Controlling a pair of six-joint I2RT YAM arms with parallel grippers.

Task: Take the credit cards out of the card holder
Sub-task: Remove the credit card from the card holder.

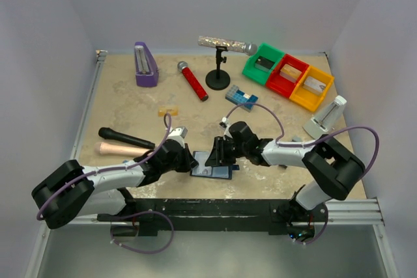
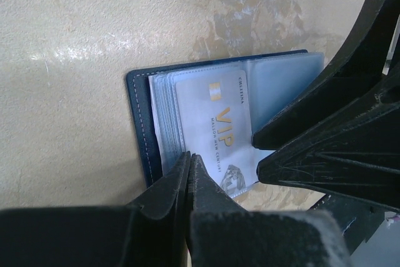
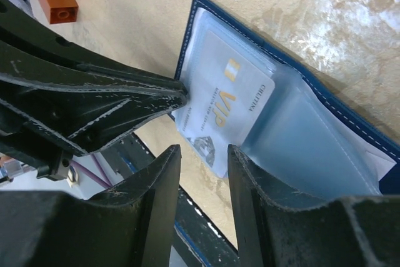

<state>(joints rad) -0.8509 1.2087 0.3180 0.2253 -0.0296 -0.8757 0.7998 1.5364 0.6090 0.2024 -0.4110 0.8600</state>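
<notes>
I find my left gripper [image 2: 189, 156] closed tight, tips at the edge of the card holder [image 2: 139, 123]; right gripper [image 3: 204, 149] part open by the VIP card [image 3: 228, 101] in its sleeve. Orange block [image 3: 57, 1] nearby.

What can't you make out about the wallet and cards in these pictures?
How many cards the wallet holds: left wrist view, overlapping clear sleeves hide all but the VIP card.
Whether the left fingers pinch anything: left wrist view, their tips cover the contact.
Part of the card's near edge: right wrist view, behind the right fingers.
</notes>
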